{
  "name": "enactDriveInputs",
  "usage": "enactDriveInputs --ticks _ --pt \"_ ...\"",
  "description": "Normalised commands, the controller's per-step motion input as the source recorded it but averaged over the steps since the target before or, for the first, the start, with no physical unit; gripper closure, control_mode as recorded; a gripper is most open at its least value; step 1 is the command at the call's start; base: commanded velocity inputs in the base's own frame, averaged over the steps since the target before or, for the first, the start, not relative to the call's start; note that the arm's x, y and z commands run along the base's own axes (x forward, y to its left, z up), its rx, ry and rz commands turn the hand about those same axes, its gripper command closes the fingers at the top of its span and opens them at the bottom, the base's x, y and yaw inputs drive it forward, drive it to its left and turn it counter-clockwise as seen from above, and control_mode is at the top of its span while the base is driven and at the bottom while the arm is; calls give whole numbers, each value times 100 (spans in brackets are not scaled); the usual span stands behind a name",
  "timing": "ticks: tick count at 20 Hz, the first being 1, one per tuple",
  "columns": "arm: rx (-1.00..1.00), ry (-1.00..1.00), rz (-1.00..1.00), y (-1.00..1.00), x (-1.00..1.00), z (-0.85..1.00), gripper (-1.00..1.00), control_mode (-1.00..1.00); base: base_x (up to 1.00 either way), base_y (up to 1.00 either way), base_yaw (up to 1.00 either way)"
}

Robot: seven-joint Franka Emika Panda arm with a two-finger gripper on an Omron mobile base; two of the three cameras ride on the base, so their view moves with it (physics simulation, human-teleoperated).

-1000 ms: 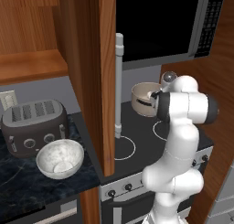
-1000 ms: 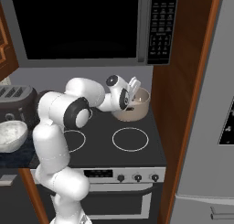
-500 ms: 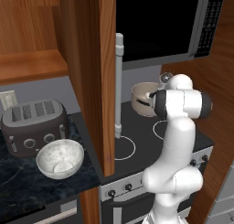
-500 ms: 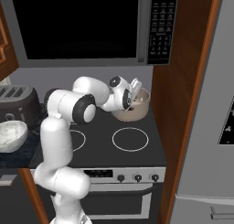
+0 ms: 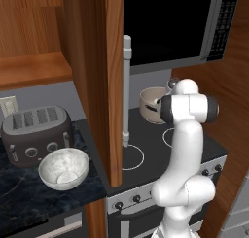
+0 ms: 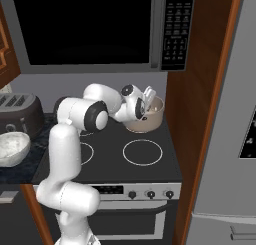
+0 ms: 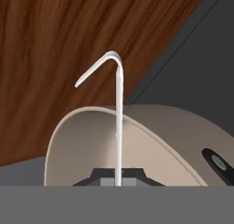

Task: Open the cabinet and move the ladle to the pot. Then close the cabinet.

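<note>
The cabinet (image 5: 95,72) stands open, its door swung out edge-on with the long silver bar handle (image 5: 126,91) facing the stove. At the back of the stove sits the beige pot (image 5: 151,105), also seen as the pot (image 6: 152,118) from the right. My gripper (image 6: 146,103) hovers at the pot's rim. In the hand view my gripper (image 7: 118,176) is shut on the ladle (image 7: 119,113), whose thin pale rod rises from between the fingertips to a hooked end. Below it lies the pot's rim (image 7: 77,122). The ladle's rounded end is hidden.
A white speckled bowl (image 5: 63,166) and a dark toaster (image 5: 34,132) sit on the counter left of the stove. The microwave (image 6: 95,29) hangs low over the burners. A wooden side panel (image 6: 200,89) and the fridge (image 6: 235,139) close off the right.
The elbow has swung right and back toward the pot. The hand has stayed at the pot's rim with the ladle in it.
</note>
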Motion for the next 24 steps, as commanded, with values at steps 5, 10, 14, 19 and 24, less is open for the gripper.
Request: enactDriveInputs --ticks 5,10,14,19,24 --pt "0 0 0 0 30 -22 100 -100 0 0 0" --pt "0 0 0 0 19 -21 100 -100 0 0 0" --pt "0 1 0 0 5 -28 -100 -100 0 0 0" --pt "0 0 0 0 0 -20 -100 -100 0 0 0" --pt "0 0 0 0 0 -14 -100 -100 0 0 0"
